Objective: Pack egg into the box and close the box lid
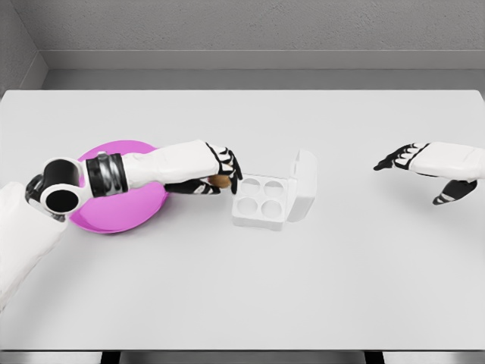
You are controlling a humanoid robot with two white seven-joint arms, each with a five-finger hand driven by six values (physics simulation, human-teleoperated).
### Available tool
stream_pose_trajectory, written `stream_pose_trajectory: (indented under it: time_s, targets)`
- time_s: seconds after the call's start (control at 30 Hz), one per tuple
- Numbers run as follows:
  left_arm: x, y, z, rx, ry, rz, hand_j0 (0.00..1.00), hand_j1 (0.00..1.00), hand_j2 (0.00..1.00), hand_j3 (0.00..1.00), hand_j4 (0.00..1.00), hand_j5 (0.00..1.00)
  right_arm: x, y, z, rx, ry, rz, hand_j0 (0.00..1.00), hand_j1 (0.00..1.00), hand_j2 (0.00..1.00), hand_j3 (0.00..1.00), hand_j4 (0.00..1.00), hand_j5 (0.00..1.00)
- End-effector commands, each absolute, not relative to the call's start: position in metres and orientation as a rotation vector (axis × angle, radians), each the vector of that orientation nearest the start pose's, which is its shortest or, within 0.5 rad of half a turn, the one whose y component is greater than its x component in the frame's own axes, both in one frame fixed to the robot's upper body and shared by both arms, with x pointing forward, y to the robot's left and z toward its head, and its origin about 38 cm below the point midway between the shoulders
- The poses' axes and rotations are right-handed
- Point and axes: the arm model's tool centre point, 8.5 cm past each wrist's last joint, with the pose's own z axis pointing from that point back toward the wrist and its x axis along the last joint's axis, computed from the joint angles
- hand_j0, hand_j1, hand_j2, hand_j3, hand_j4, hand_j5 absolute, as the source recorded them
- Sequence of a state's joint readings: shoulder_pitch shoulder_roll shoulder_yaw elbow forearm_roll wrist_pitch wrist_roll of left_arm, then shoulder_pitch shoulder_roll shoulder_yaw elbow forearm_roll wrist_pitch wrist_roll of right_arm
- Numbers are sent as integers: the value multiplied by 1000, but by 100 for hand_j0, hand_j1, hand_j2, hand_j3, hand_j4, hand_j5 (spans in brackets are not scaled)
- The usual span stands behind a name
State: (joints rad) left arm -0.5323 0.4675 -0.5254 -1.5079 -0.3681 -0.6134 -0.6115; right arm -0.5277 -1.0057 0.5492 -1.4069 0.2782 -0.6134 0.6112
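Our left hand [216,176] gripped a brown egg [224,181] beside the open egg box [261,202]. Our right hand [409,158] hung empty, fingers loose. We judged it best lowered squarely into a cup.

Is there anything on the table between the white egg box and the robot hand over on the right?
No. In the head view, only bare table separates the egg box from the right robot hand.

A wide white table [250,296] filled most of the view, its far edge running straight across near the top. Behind it stood a grey, rough-textured wall [258,23] with a paler band along its base. A second grey wall [15,45] met it at the far left corner. The light was soft and even.
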Motion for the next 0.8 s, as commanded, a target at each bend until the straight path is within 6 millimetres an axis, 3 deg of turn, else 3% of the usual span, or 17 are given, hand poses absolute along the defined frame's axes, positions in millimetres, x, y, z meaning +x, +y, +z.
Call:
stream_pose_trajectory:
  time_s: [0.0, 0.4, 0.6, 0.77]
  targets:
    - [407, 155, 176, 12, 2350, 2745, 47, 47, 47, 47, 47, 47, 406, -393, 208, -365, -1172, 2023, 100, 100, 100, 100, 100, 100]
    - [408, 124, 184, 97, 2353, 2676, 47, 47, 47, 47, 47, 47, 404, -390, 201, -346, -1172, 2019, 100, 100, 100, 100, 100, 100]
    - [420, 119, 186, 141, 2417, 2658, 47, 47, 47, 47, 47, 47, 405, -392, 204, -353, -1172, 2018, 100, 100, 100, 100, 100, 100]
    - [424, 112, 183, 317, 2471, 2639, 47, 47, 47, 47, 47, 47, 405, -390, 203, -347, -1177, 2016, 100, 100, 100, 100, 100, 100]
